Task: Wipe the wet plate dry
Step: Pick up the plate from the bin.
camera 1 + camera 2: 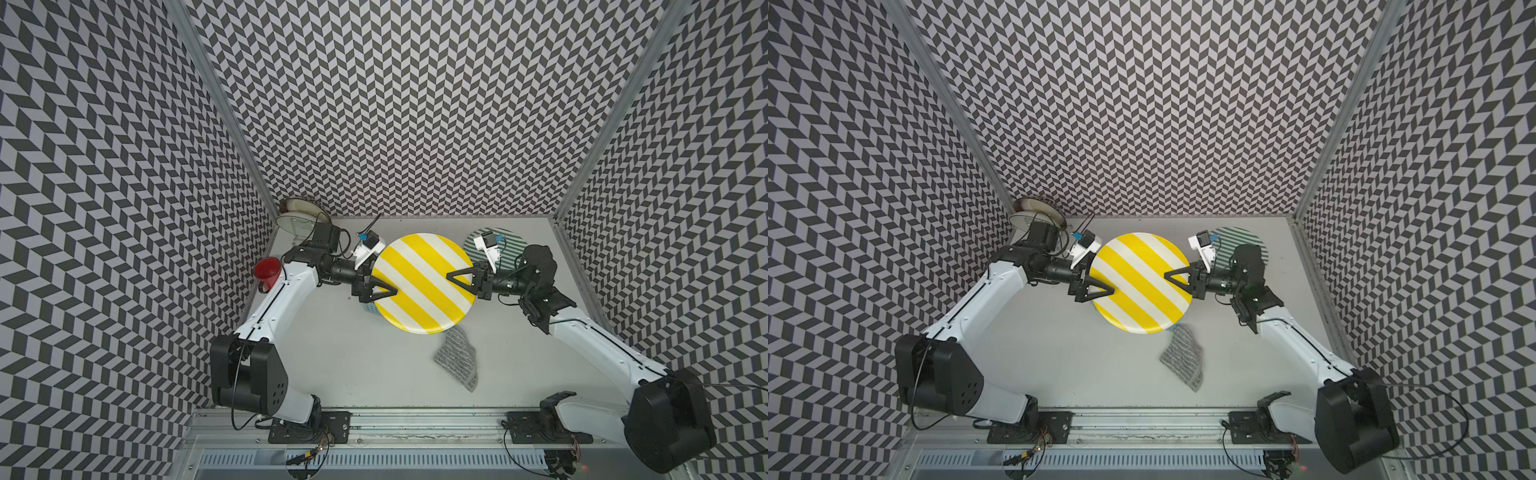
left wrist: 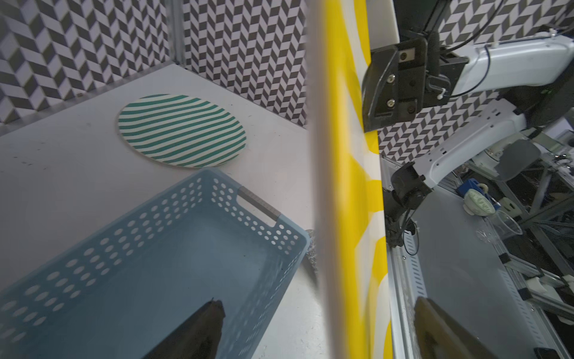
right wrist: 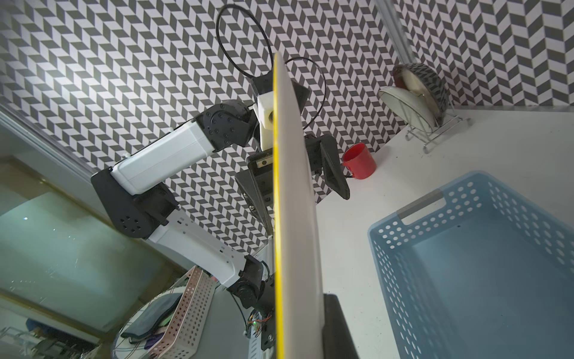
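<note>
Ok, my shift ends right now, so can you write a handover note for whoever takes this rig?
Left gripper: open, jaws straddling the plate's rim without gripping it.
Right gripper: shut on the opposite rim, holding the plate in the air over the basket.
Cloth: crumpled on the table by the plate's near edge, in neither gripper.
Done: plate lifted. Whether it has been wiped cannot be told.
Left: pick up the cloth, wipe the plate dry, set it down.
</note>
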You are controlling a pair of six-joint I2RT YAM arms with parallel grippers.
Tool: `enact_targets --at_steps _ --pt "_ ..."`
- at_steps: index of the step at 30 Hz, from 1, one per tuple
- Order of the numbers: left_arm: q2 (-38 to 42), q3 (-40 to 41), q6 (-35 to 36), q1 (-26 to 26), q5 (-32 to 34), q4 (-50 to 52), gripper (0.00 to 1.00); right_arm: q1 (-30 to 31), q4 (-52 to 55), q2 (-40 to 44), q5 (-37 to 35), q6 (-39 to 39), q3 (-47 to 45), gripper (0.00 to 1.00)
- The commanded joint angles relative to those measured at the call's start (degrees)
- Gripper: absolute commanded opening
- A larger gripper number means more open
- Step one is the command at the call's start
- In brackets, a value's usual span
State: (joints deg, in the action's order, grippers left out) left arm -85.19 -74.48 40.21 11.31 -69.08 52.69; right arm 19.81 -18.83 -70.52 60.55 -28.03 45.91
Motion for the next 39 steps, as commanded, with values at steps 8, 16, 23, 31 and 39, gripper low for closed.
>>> enact_targets --at_steps 8,16,23,31,39 --pt "1.15 -1.07 2.07 0.03 -5.13 2.22 0.80 1.23 -7.85 -1.16 1.06 0.19 0.85 0.00" --pt "1.93 -1.07 -0.09 0.12 -5.22 0.61 0.36 1.24 -7.48 -1.62 -0.28 0.84 1.13 0.00" --pt "3.35 -0.79 -4.30 0.11 -3.22 -2.97 0.00 1.17 -4.94 -2.60 -2.81 2.04 1.71 0.02" --pt "6.04 1.09 -13.68 -0.72 1.01 -12.88 0.00 1.19 8.13 -1.97 -20.71 4.55 2.31 0.54" --pt "6.75 3.27 -28.17 -5.93 -0.46 -26.55 0.00 6.22 28.00 5.81 -48.85 2.46 -3.39 0.63"
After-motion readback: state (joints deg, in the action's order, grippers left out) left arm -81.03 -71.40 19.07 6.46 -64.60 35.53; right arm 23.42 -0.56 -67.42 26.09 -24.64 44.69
